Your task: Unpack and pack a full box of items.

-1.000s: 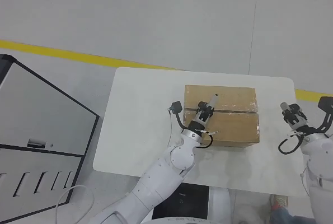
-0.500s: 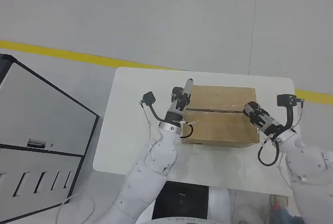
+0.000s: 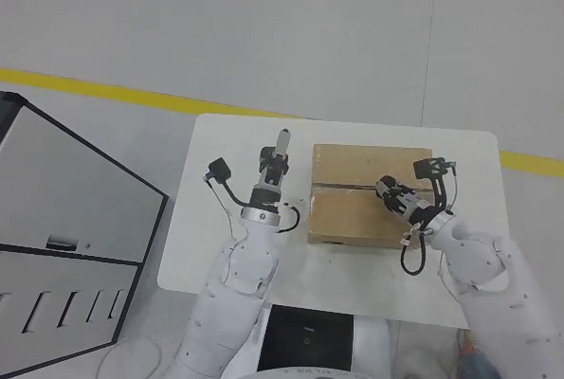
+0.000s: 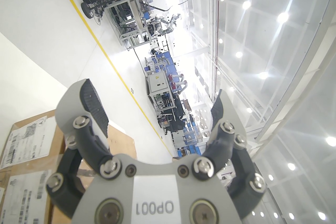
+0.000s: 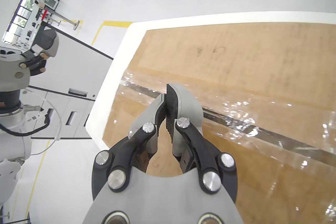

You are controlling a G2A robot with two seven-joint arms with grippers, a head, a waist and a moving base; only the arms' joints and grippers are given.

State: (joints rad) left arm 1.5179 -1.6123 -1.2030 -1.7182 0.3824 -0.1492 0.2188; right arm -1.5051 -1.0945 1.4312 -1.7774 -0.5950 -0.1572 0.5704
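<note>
Right gripper (image 5: 166, 101), jaws pressed together above the taped seam (image 5: 262, 131) of the cardboard box (image 5: 236, 57), presumably to pierce it; left gripper (image 4: 155, 104), jaws spread, box alongside.

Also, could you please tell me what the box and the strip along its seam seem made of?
The box looks like matte brown cardboard, by its dull, even face. The strip seems clear glossy plastic tape: it glints and wrinkles in the light.
</note>
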